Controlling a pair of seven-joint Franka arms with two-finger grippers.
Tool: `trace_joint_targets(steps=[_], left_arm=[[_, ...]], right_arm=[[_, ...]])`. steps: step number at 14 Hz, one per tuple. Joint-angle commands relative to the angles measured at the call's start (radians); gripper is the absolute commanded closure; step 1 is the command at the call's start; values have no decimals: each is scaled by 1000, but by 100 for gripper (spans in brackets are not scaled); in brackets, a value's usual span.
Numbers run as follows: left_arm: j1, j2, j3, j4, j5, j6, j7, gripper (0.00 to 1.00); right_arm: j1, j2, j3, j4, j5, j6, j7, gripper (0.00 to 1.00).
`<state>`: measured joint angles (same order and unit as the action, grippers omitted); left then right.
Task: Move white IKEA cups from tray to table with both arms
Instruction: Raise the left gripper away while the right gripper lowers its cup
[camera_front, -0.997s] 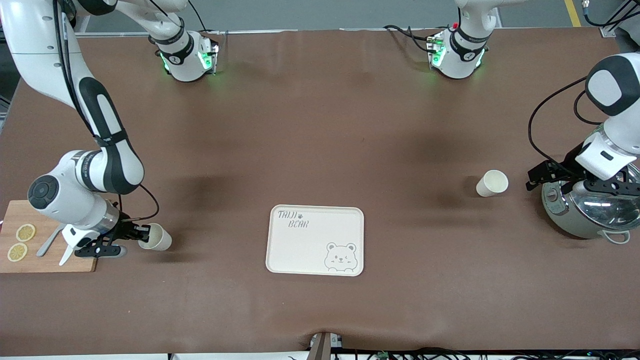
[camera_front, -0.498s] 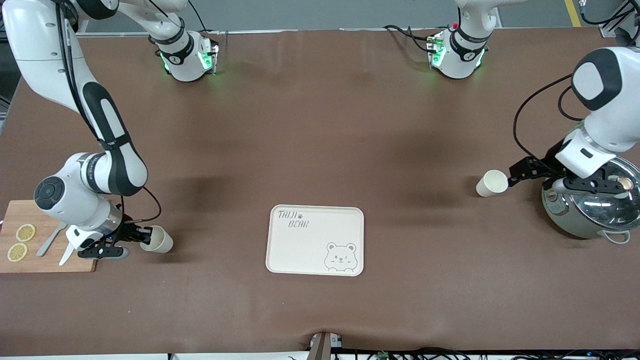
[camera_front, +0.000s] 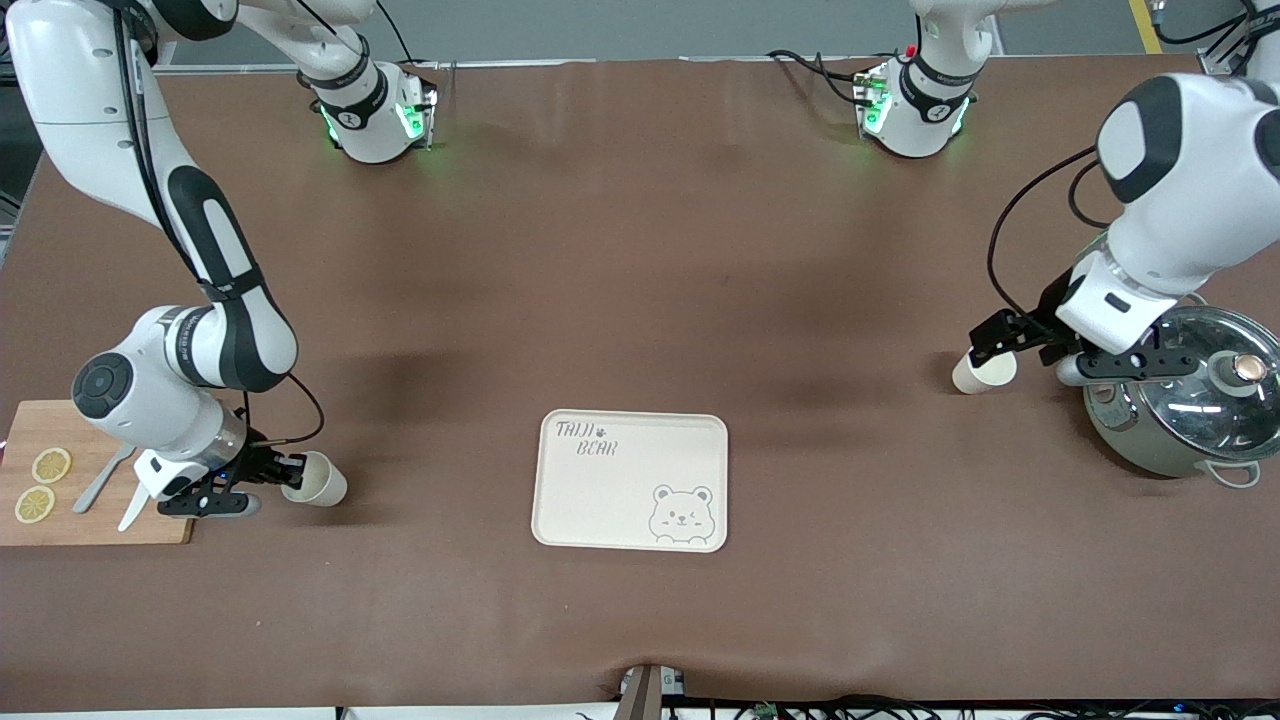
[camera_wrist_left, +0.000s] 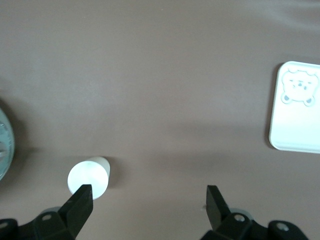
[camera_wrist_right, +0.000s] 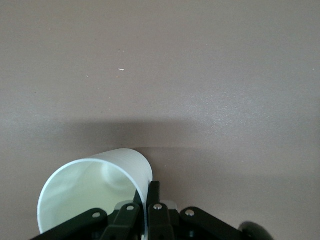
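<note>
Cup (camera_front: 318, 482) by the board (camera_front: 95, 525) is pinched at its rim by the closed right hand (camera_front: 285, 467). Tray (camera_front: 631, 480) lies mid-desk. Second cup (camera_front: 975, 374) stands beside the pot (camera_front: 1185, 408), under the open left hand (camera_front: 985, 345).

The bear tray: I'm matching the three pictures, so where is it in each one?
Front view: bear tray lies mid-table, between the two cups, nearer the camera than both.
Left wrist view: only one end of the bear tray shows, at the picture's edge, bear drawing included.
Right wrist view: not in it.
Shared landmark: the bear drawing.
</note>
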<state>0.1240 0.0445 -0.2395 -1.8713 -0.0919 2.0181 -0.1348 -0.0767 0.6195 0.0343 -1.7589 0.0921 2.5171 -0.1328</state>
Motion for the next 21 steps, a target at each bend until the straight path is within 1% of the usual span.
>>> trace_joint_targets(steps=[1,3,5,6,7,8,9,12,16,18,19,21], left_arm=[[13,-5,-11,95,27,-94,-11,0],[9,-8,-11,124,27,-101,-14,0],[9,-5,-9,159,29,-134,-19,0],[14,-5,-11,165,29,-139,-14,0],[16,-6,-9,173,30,-142,-14,0],[16,-6,-9,194,34,-154,-14,0],[16,-5,-7,211,37,-171,-14,0],[17,-6,-6,251,55,-219,-12,0],[13,-8,0,251,57,-223,-12,0],[-4,-11,14,253,55,-229,-12,0],[-32,-12,35,253,55,-239,-11,0],[-114,-15,127,264,55,-257,-11,0]], right_arm=[[-8,3,9,-10,3,19,-16,100],[-9,5,9,-10,3,20,-16,100],[-9,3,9,-8,3,19,-16,100],[-9,5,9,-8,3,19,-16,86],[-9,5,9,-8,3,19,-16,70],[-9,5,9,-7,3,19,-16,31],[-11,5,9,-7,3,19,-16,0],[-9,3,10,-4,3,17,-16,0],[-8,-9,10,9,3,5,-14,0],[-8,-18,10,13,3,-15,-14,0],[-8,-35,10,24,3,-43,-13,0],[-6,-61,10,56,3,-131,-10,0]])
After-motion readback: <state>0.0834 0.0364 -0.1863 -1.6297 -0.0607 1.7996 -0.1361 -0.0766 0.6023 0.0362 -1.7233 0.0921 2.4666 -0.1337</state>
